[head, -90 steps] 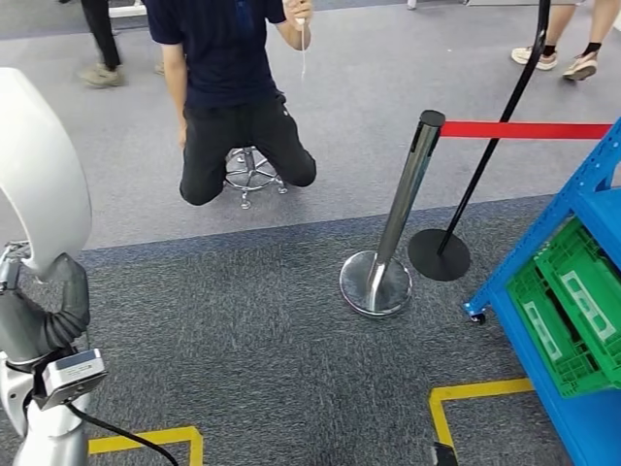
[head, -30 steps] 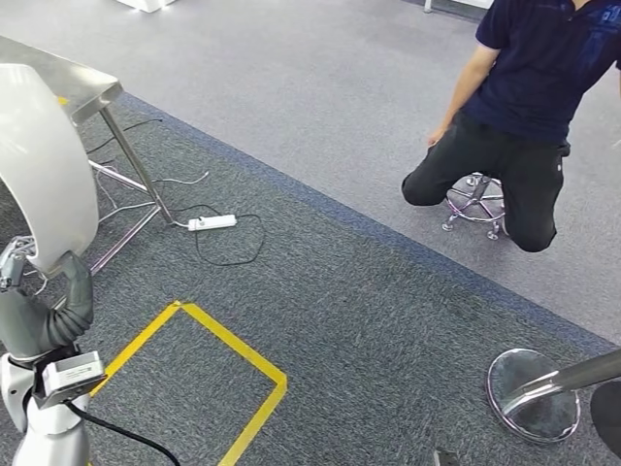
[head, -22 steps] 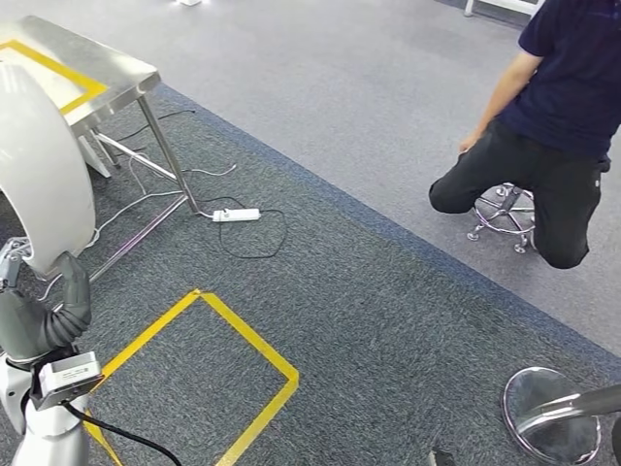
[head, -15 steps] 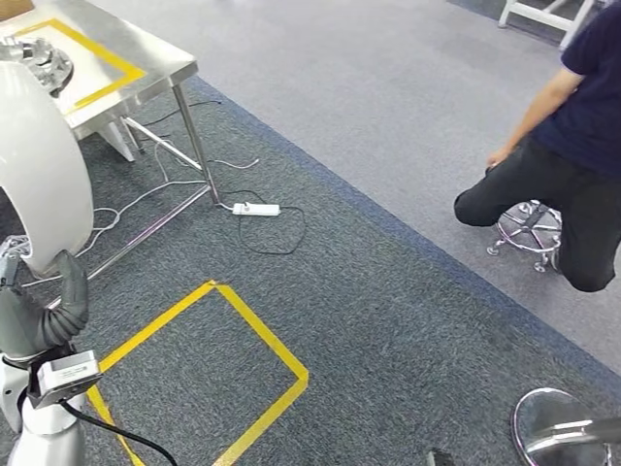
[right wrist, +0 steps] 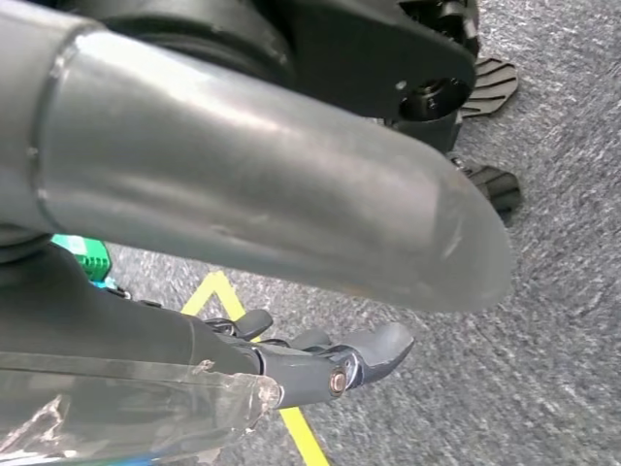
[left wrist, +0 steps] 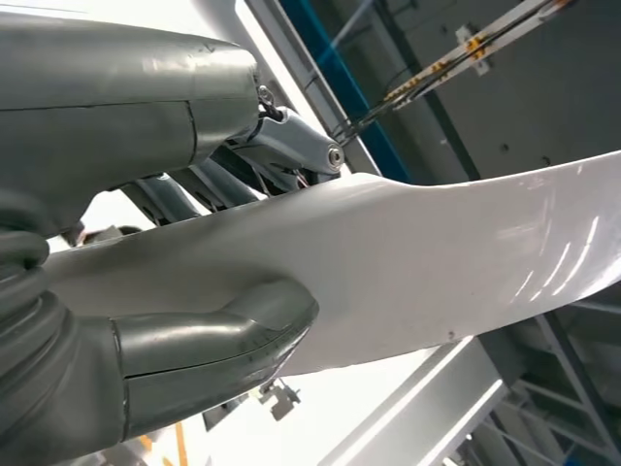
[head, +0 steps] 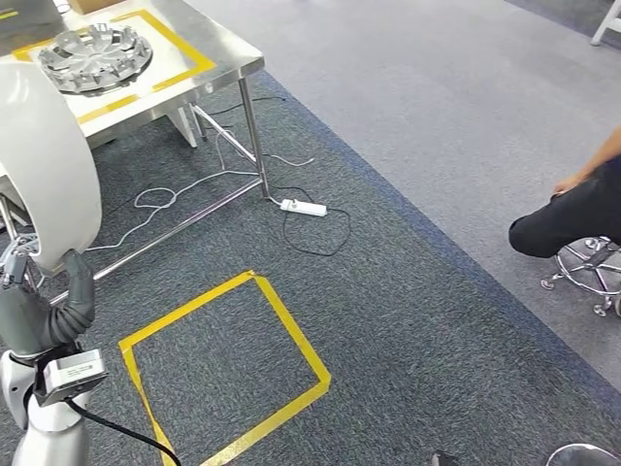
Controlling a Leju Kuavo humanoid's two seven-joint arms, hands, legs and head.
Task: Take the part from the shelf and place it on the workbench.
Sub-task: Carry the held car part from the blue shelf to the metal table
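Arching smooth, white and glossy, the part (left wrist: 410,262) fills the left hand (left wrist: 147,330)

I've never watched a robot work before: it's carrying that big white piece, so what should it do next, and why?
Probably keep turning left and step toward the steel workbench. The left hand grips the white curved part, and the bench sits far off at upper left, out of reach.

You see a smooth white curved panel part (head: 44,165) pinched by the grey left hand (head: 62,311). Far left, the silver steel workbench (head: 219,58) carries yellow tape lines and a silver spoked metal disc (head: 95,56). The speckled dark grey carpet (head: 410,340) bears a yellow tape square (head: 293,335); a white power strip (head: 303,207) trails black cable.
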